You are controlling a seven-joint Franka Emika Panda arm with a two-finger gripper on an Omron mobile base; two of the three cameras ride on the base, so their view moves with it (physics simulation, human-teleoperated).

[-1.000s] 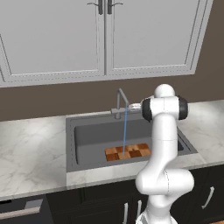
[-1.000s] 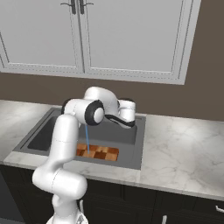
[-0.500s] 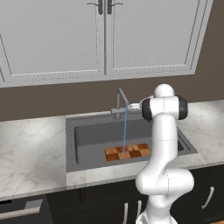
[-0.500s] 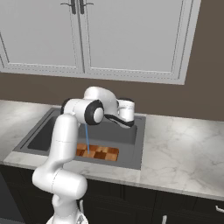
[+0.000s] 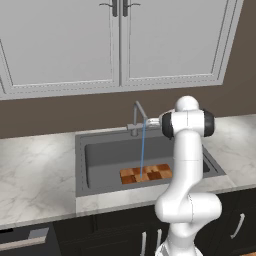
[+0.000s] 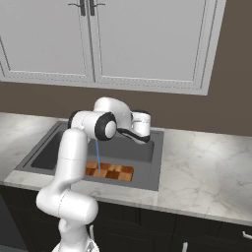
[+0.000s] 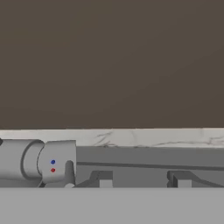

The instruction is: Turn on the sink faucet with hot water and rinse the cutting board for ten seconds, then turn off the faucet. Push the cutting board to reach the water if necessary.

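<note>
Water is running onto the cutting board; the end effector, fingers apart, is apparently hovering with the faucet base at nine o'clock.

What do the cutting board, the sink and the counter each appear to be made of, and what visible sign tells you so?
Cutting board: probably wood, matt, judging by its checkerboard of light orange and dark brown squares.
Sink: likely metal or a dark composite; an even dark grey, dull surface leaves it open.
Counter: looks like polished marble or stone, pale with grey veins.
</note>
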